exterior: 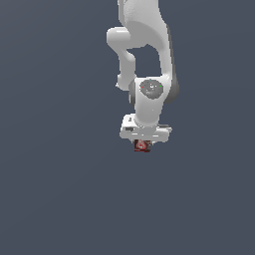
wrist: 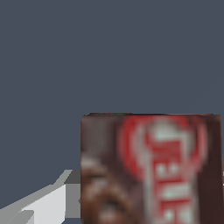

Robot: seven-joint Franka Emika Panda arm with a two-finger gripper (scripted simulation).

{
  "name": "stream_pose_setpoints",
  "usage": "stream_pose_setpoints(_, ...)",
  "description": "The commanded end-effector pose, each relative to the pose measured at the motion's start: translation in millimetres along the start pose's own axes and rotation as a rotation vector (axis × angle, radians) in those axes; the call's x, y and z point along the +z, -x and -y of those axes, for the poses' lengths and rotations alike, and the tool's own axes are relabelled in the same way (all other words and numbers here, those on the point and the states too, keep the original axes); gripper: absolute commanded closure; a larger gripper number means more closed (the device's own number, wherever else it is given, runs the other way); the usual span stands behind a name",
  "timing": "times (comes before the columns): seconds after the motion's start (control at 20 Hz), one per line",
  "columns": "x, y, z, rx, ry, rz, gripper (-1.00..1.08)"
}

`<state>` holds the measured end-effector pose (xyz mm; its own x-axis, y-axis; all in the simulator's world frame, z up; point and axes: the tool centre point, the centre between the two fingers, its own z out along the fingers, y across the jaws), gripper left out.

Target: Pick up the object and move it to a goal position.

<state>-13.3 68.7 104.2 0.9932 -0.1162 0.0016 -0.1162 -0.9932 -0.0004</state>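
Observation:
The object (exterior: 142,145) is a small dark red-brown box-like item with a white-and-red label. It sits right under my white gripper (exterior: 143,141), which points straight down, and is much narrower than the hand. In the wrist view the object (wrist: 151,168) fills the near field, blurred. One grey-white finger (wrist: 48,203) lies against its side and the other finger is hidden behind it. The gripper looks shut on the object.
A plain dark grey-blue surface (exterior: 60,199) lies all around. The white arm's links (exterior: 149,50) rise above the gripper. No goal marker shows in either view.

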Motion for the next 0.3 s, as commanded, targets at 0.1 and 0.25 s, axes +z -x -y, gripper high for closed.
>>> stream_pose_setpoints(0.1, -2.5, 0.4, 1.4, 0.001, 0.0, 0.001, 1.08)
stream_pose_setpoints(0.25, -0.5, -0.6, 0.3, 0.001, 0.0, 0.001, 1.08)
